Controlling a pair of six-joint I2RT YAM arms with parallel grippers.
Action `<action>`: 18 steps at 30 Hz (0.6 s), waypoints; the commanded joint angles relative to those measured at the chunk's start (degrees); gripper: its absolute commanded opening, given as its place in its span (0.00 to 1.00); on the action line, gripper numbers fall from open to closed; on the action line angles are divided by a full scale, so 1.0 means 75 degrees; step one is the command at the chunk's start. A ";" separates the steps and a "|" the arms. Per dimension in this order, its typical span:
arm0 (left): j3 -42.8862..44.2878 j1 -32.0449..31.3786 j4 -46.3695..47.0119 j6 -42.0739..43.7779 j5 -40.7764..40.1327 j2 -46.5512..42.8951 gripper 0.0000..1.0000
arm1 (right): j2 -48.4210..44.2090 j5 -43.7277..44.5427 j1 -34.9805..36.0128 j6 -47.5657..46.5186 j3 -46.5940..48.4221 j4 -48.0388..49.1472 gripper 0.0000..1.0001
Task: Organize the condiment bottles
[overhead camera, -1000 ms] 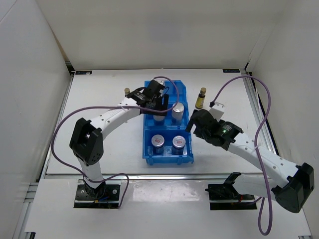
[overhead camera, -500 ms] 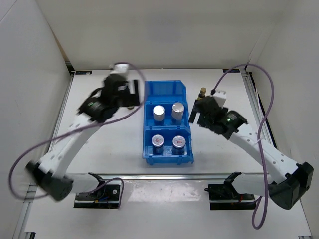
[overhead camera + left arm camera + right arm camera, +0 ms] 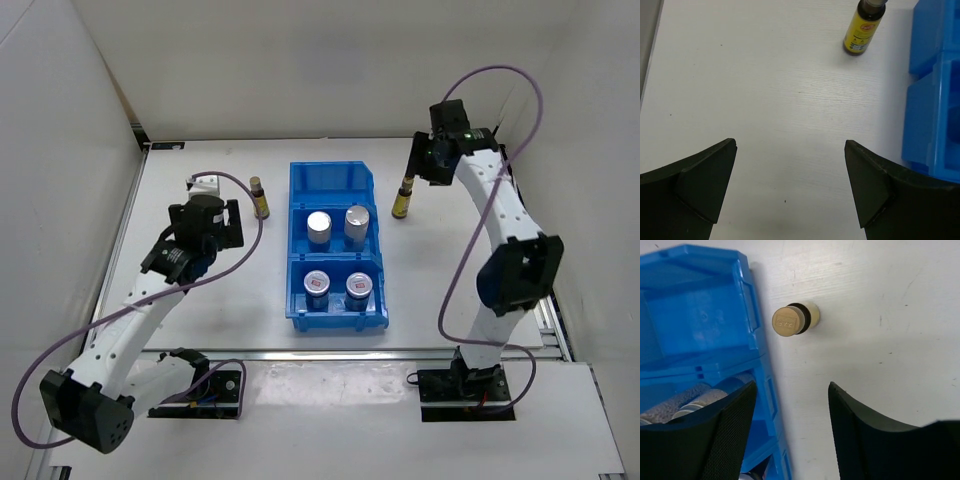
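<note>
Two slim amber bottles with yellow labels stand on the table: one (image 3: 260, 198) left of the blue bin (image 3: 335, 180), one (image 3: 403, 197) right of it. Two white shakers (image 3: 319, 227) (image 3: 356, 221) fill the bin's middle compartment, and two squat jars (image 3: 317, 285) (image 3: 359, 287) the front one. My left gripper (image 3: 207, 222) hangs open over bare table, the left bottle (image 3: 865, 27) ahead and to its right. My right gripper (image 3: 427, 163) is open above the right bottle's cap (image 3: 792, 320), with nothing between its fingers (image 3: 865, 430).
The bin's back compartment (image 3: 695, 325) holds nothing. White walls enclose the table on three sides, with metal rails along the left and right edges (image 3: 520, 215). Purple cables loop off both arms.
My left arm has pulled out of the bin and swung left with its jaws wide. The right arm has swung to the back, over the right amber bottle, and its jaws have narrowed.
</note>
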 commanded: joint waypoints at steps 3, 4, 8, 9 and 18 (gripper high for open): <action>0.0296 0.0049 0.0127 -0.0134 -0.0598 0.0150 1.00 | 0.1027 -0.0821 -0.0062 -0.0403 0.0851 -0.0667 0.62; 0.0296 0.0049 0.0127 -0.0135 -0.0598 0.0150 1.00 | 0.1132 -0.0822 -0.0062 -0.0473 0.0851 -0.0667 0.62; 0.0296 0.0049 0.0127 -0.0135 -0.0528 0.0150 1.00 | 0.1461 -0.0740 -0.0062 -0.0473 0.0851 -0.0586 0.64; 0.0296 0.0049 0.0127 -0.0135 -0.0528 0.0150 1.00 | 0.1461 -0.0740 -0.0062 -0.0473 0.0851 -0.0516 0.65; 0.0296 0.0049 0.0127 -0.0135 -0.0434 0.0291 1.00 | 0.2222 -0.0541 -0.0144 -0.0567 0.1576 -0.0445 0.65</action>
